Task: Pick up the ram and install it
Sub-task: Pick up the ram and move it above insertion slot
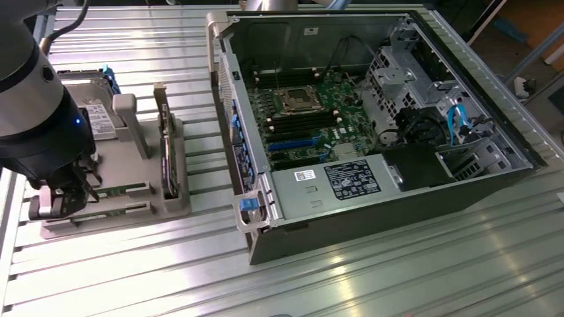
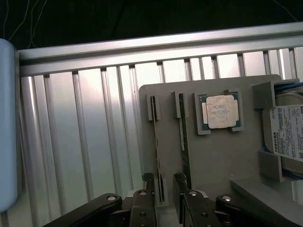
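gripper (image 2: pixel 164 183) jaws part open, nothing held. ram (image 2: pixel 156 142) stands on edge in a slot of the grey holder (image 2: pixel 218 161). Its near end sits in the gap between the fingers (image 2: pixel 143 208) and the rest runs out ahead of them. second stick (image 2: pixel 183 142) is in the next slot, just beside, roughly in line with one finger (a clash risk, I'd guess). processor chip (image 2: pixel 220 112) lies further ahead, beyond that stick. computer case (image 1: pixel 352 244) is well off to the gripper's side.

Handling, my read: light, stiff, thin, fragile. Pinch across the flat faces at the upper edge, off the contact edge. An end grip will likely let it pivot.
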Robot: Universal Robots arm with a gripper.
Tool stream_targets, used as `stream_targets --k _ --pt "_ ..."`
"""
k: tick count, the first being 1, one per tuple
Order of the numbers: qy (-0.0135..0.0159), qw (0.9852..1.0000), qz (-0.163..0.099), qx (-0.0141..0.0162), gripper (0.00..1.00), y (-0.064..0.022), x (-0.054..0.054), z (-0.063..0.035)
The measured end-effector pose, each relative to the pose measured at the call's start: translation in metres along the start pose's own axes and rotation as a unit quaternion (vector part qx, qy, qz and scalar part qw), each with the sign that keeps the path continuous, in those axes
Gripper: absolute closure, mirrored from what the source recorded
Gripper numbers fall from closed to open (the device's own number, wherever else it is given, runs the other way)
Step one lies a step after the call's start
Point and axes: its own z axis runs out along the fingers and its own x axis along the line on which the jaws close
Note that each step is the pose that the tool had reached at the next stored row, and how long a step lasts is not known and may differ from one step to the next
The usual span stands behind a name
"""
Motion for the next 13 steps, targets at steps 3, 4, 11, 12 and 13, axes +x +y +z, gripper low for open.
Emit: stream_targets --k 3,4,11,12,13 --pt "-0.0022 1.0000 0.000 -0.0002 0.70 -0.0002 0.001 0.0034" --pt "-0.0030 1.0000 0.000 -0.0003 0.70 -0.0002 0.001 0.0046" --pt "-0.0083 1.0000 0.000 -0.0010 0.70 -0.0006 0.002 0.0120" --pt "-0.0094 1.0000 0.000 -0.0011 0.70 -0.0007 0.002 0.0137" --pt "-0.0100 0.9999 0.000 -0.0012 0.70 -0.0008 0.003 0.0148"
